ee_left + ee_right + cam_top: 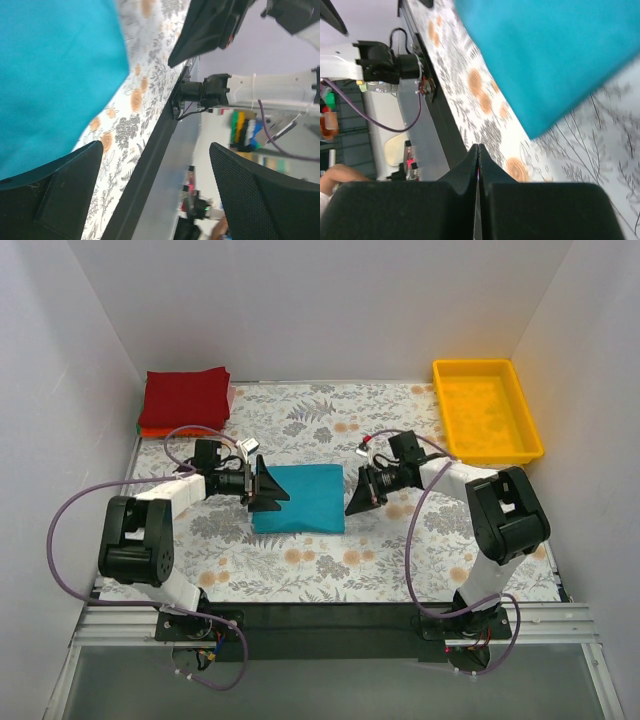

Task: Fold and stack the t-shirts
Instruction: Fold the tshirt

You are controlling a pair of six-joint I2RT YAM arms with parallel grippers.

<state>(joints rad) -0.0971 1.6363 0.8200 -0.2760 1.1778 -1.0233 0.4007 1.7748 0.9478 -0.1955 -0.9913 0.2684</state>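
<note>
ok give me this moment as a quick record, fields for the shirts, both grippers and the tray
teal t-shirt: folded into a flat rectangle, mid-table, between the two grippers
shirt stack: far left corner, dark red on top, orange edge beneath
left gripper: open, at the teal t-shirt's left edge
right gripper: shut on nothing, just off the teal t-shirt's right edge
yellow tray: far right corner
</note>
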